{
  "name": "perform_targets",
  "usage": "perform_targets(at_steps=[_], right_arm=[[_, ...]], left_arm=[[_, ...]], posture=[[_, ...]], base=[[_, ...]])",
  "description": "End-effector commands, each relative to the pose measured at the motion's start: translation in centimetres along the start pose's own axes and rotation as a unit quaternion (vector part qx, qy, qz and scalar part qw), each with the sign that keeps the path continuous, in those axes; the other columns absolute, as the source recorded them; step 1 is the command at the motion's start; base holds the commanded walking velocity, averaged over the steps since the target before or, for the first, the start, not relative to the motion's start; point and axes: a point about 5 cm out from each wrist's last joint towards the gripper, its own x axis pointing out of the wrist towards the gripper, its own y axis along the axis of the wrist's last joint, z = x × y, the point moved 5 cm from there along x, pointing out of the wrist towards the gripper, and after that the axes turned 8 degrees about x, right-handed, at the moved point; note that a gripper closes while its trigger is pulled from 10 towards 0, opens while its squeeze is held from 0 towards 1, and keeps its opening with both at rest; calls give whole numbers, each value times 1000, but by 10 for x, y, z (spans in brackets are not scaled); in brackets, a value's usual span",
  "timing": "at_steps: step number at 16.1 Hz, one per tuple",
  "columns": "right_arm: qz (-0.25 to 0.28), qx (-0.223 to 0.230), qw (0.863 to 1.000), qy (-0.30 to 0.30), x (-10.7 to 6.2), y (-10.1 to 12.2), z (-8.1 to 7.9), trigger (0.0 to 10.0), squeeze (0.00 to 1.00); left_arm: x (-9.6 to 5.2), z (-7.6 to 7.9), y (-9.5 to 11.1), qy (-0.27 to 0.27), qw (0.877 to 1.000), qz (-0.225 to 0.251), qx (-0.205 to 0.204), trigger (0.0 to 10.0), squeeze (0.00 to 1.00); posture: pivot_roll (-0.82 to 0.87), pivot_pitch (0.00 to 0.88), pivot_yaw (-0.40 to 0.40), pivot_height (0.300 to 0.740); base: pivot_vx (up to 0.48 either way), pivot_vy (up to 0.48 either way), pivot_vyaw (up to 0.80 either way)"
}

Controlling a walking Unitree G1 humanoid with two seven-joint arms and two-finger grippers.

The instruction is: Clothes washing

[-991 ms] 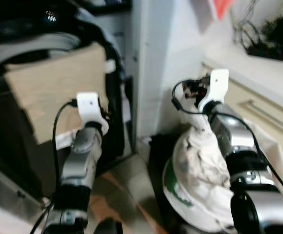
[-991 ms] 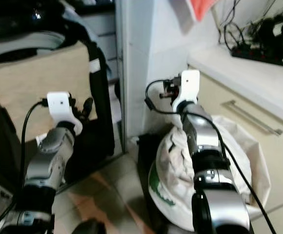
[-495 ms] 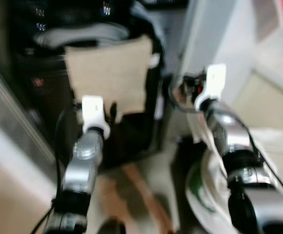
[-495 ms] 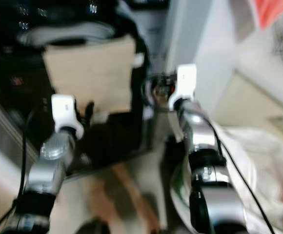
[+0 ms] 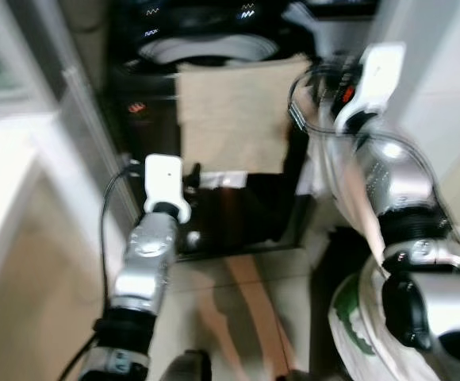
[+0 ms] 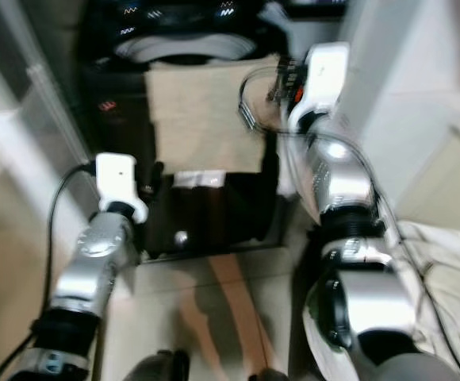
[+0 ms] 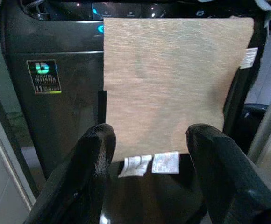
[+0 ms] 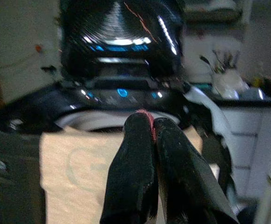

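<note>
- Camera's swung since a second ago: black washer (image 5: 206, 119) with the beige cloth (image 5: 234, 111) now sits dead ahead.
- Wrist views: left gripper (image 7: 149, 154) fingers wide before the washer, right gripper (image 8: 153, 140) fingers pinched together above it.

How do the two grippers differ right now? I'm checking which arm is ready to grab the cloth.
The left gripper has its fingers spread wide, while the right gripper has its fingers pressed together with a bit of red visible between them. The left gripper sits low, facing the beige cloth hanging down the washing machine's front; the right gripper is raised higher, looking over the cloth's top edge. Both point at the machine.
</note>
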Motion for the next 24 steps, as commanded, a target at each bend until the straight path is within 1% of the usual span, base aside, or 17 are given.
perform_targets(at_steps=[1, 2, 3, 5, 6, 7, 9, 10, 11, 12, 15, 16, 17, 19, 21, 22, 24], right_arm=[[41, -13, 999, 23, 11, 28, -10, 0, 0], [47, -20, 998, 22, 13, 35, -9, 0, 0], [60, -52, 997, 7, 19, 50, -1, 0, 0], [76, -65, 995, -9, 24, 69, 7, 0, 0], [95, -83, 992, -1, 29, 86, 2, 0, 0], [88, -89, 992, -7, 32, 90, 3, 0, 0], [29, -91, 993, -70, 25, 50, 27, 0, 0], [21, -87, 993, -78, 22, 42, 31, 0, 0], [-21, -72, 992, -102, 10, 3, 37, 0, 0], [-41, -57, 992, -103, 3, -20, 34, 0, 0], [-61, -58, 990, -116, -11, -52, 29, 0, 0], [-80, -38, 988, -125, -19, -68, 30, 0, 0], [-97, -25, 988, -116, -34, -88, 27, 0, 0], [-70, -27, 990, -117, -41, -86, 27, 0, 0], [25, -72, 993, -94, -33, -49, 16, 0, 0], [65, -78, 991, -84, -26, -29, 10, 0, 0], [98, -80, 989, -73, -17, -5, 4, 0, 0]], left_arm=[[3, 0, 6, -4, 1000, 9, 9, 10000, 0], [3, 1, 6, -6, 1000, 10, 10, 10000, 0], [4, 3, 7, -12, 1000, 13, 12, 10000, 0], [5, 4, 9, -15, 1000, 15, 13, 10000, 0], [6, 4, 9, -17, 1000, 16, 11, 10000, 0], [7, 8, 10, -26, 999, 17, 11, 10000, 0], [7, 21, 14, -61, 998, 24, 27, 10000, 0], [6, 23, 15, -67, 997, 27, 32, 10000, 0], [5, 25, 16, -75, 997, 28, 24, 10000, 0], [5, 27, 18, -80, 996, 33, 20, 10000, 0], [6, 27, 16, -80, 996, 29, 22, 10000, 0], [8, 20, 15, -66, 997, 28, 38, 10000, 0], [11, 4, 11, -35, 997, 13, 67, 10000, 0], [12, -2, 17, -34, 997, 26, 58, 10000, 0], [10, -6, 46, -34, 993, 96, 54, 10000, 0], [10, -7, 56, -29, 992, 112, 49, 10000, 0], [12, -1, 68, -34, 989, 132, 56, 10000, 0]], posture=[[-111, 0, -12, 724], [-112, 0, -12, 724], [-112, 0, -12, 724], [-116, 0, -7, 724], [-122, 0, -7, 724], [-119, 0, -15, 724], [-107, 0, -21, 724], [-107, 0, -21, 724], [-111, 0, -16, 724], [-113, 0, -14, 724], [-115, 0, -4, 724], [-113, 0, -2, 724], [-110, 0, -1, 724], [-101, 0, -2, 724], [-104, 0, 7, 724], [-104, 0, 8, 724], [-95, 0, 2, 724]], base=[[0, 0, 756], [0, 0, 756], [0, 0, 756], [0, 0, 756], [0, 0, 756], [0, 0, 763], [0, 0, 259], [0, 0, 0], [0, -480, 0], [0, -480, 0], [0, -466, 0], [0, 0, 0], [0, 0, 0], [0, 0, 0], [240, 0, 0], [480, 0, 0], [480, 0, 0]])
